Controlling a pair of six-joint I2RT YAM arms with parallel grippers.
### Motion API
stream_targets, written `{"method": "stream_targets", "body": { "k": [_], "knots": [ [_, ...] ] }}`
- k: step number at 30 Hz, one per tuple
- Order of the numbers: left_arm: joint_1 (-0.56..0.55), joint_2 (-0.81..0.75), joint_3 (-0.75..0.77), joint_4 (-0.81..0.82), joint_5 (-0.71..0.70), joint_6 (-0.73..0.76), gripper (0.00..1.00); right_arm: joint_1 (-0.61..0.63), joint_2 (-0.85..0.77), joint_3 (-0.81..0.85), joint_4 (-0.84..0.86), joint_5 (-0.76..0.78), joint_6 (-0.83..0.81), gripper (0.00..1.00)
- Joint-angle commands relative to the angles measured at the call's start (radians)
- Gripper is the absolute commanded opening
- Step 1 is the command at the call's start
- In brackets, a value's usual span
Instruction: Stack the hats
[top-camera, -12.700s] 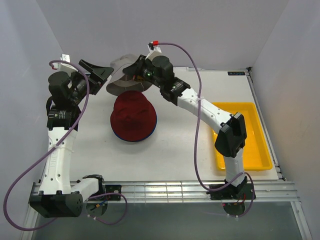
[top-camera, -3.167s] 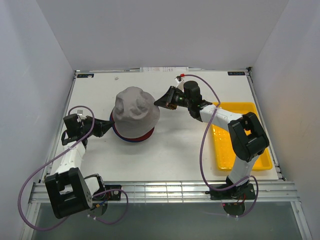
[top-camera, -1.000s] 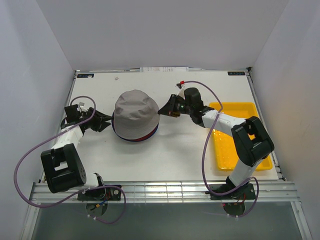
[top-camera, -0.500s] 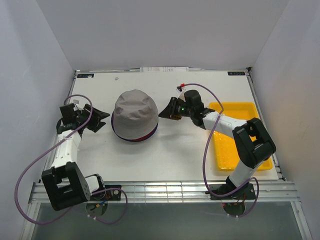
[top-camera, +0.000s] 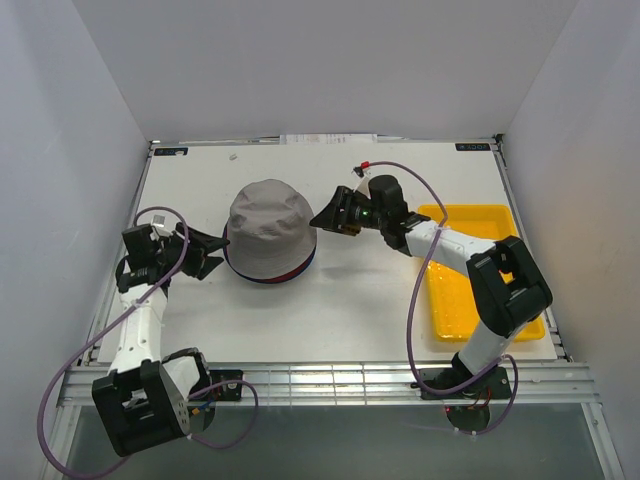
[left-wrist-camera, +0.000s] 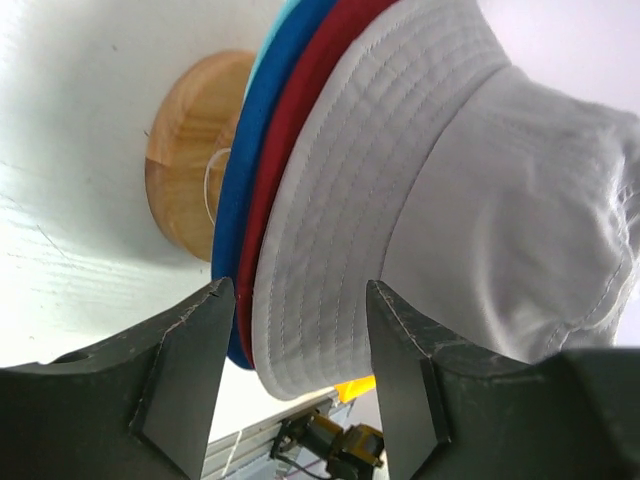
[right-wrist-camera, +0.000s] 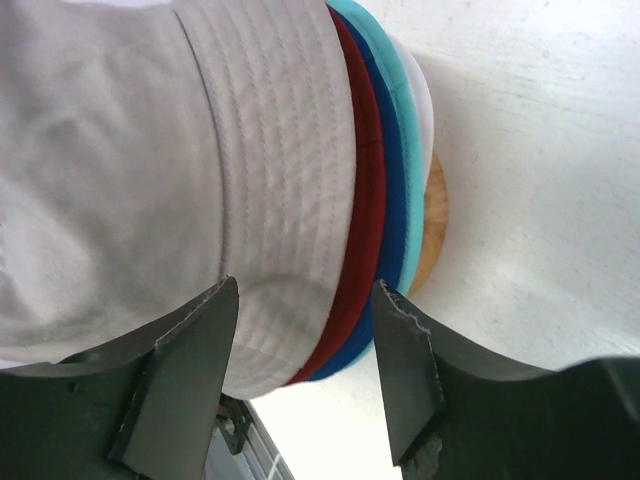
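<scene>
The hats sit in one stack on the round wooden stand at the table's middle. The grey hat is on top, its crown rounded. Under it show the dark red brim, the navy brim, the teal brim and a sliver of the white hat. My left gripper is open just left of the stack, with the grey brim beyond its fingertips. On the stack's right side my right gripper is open, its fingers apart, near the brims and gripping nothing.
A flat yellow tray lies at the right of the table, partly under my right arm. White walls close in the table on the left, back and right. A metal rail runs along the near edge.
My right gripper has opened and let go of the grey hat's brim. My left gripper has closed somewhat and shifted slightly toward the near edge. The grey hat stays on the stack.
</scene>
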Motion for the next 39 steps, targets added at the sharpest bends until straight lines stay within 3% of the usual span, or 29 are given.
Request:
{"method": "stream_targets", "body": {
  "k": [1,8,14,31,39],
  "knots": [
    [0.006,-0.04,-0.014,-0.019,0.06,-0.023,0.65,0.001,0.034,0.063,0.067,-0.035,0.033,0.62],
    [0.006,-0.034,-0.05,0.012,0.077,-0.05,0.63,0.003,0.086,0.086,0.106,-0.048,0.079,0.62],
    [0.006,-0.01,-0.071,0.055,0.069,-0.063,0.51,0.003,0.109,0.08,0.14,-0.056,0.11,0.55],
    [0.006,0.081,-0.085,0.151,0.035,-0.083,0.0,0.004,0.091,0.029,0.175,-0.053,0.127,0.08],
    [0.006,0.143,-0.024,0.144,-0.008,-0.049,0.0,0.003,0.037,-0.026,0.168,-0.036,0.105,0.13]
  ]
}}
